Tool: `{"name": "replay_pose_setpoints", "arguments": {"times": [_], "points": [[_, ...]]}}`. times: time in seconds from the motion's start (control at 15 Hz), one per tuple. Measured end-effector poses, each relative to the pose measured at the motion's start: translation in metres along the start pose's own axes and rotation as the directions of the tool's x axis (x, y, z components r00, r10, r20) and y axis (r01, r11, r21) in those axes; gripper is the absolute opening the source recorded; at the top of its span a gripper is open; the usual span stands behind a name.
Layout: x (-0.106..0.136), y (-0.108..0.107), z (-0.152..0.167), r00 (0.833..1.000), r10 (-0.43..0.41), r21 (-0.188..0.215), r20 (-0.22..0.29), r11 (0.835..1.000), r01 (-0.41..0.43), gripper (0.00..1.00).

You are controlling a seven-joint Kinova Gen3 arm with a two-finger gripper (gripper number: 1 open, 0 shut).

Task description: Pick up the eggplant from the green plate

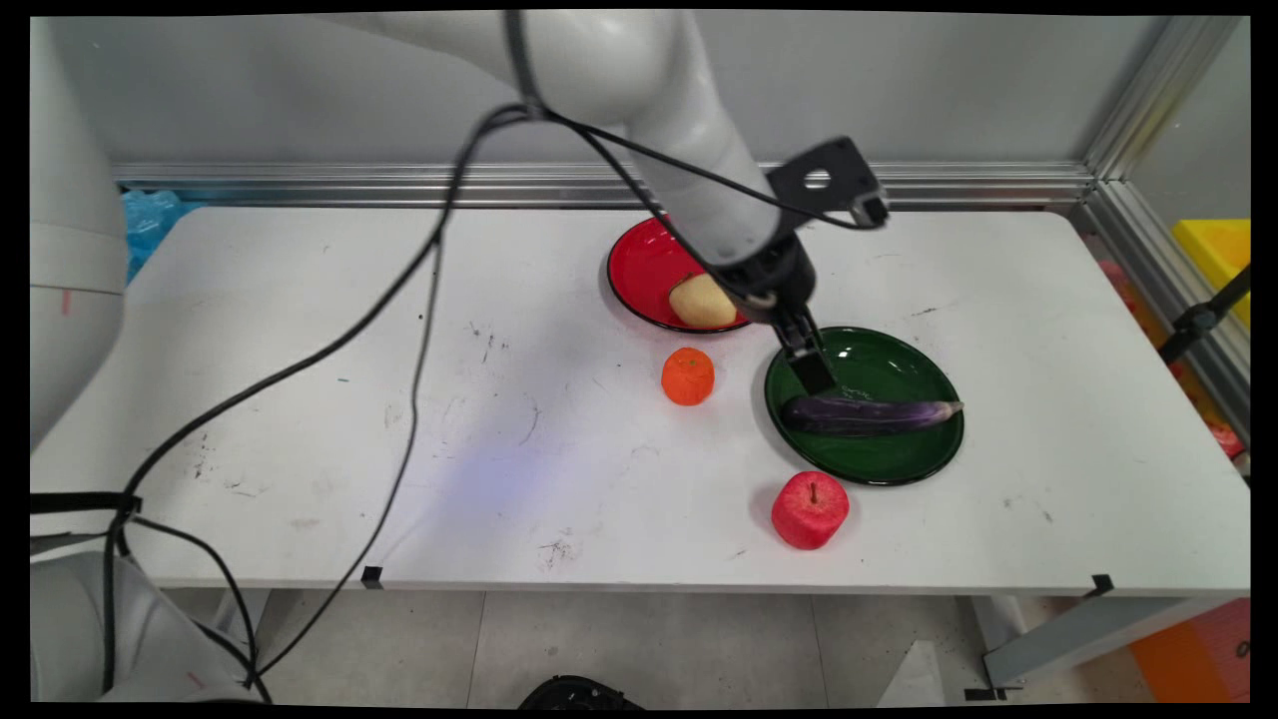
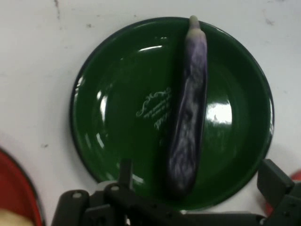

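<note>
Gripper (image 2: pixel 197 169) linkage fills the hand view's bottom edge. Its two fingers (image 2: pixel 124 167) stand spread apart and hold nothing. In the main view the gripper (image 1: pixel 814 377) hangs low over the green plate's (image 1: pixel 899 350) left part, tilted down from the upper left.

Eggplant (image 1: pixel 869 414) lies flat on the green plate, well below the fingertips. They do not touch it.
- Long axis: runs left-right across the plate in the main view, blunt end left, stem end at the plate's right rim.
- Hand view: eggplant (image 2: pixel 188 108) runs straight up from between the fingers, blunt end nearest them, so the gap between the fingers lies across the axis and not along it.
- Gripper is above the blunt end, not mid-length.

Outward from the green plate (image 2: pixel 117 108):
- orange (image 1: pixel 688 376) just beside its left rim, on the table (image 1: pixel 300 350)
- red plate (image 1: pixel 639 265) to its upper left, holding a potato (image 1: pixel 702 302)
- apple (image 1: pixel 810 510) near its front rim
</note>
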Motion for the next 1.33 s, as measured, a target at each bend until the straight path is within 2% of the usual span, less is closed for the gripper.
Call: {"name": "replay_pose_setpoints", "arguments": {"times": [0.53, 1.07, 1.13, 1.33], "points": [[0.028, 0.003, 0.080, 0.997, -0.024, 0.003, 0.078, 1.000, 0.024, 1.00], [0.041, 0.004, 0.122, 0.992, -0.013, -0.005, 0.128, 1.000, 0.013, 1.00], [0.042, 0.004, 0.125, 0.991, -0.008, -0.004, 0.132, 1.000, 0.009, 0.00], [0.044, 0.005, 0.130, 0.990, 0.010, -0.008, 0.138, 1.000, -0.009, 0.00]]}}
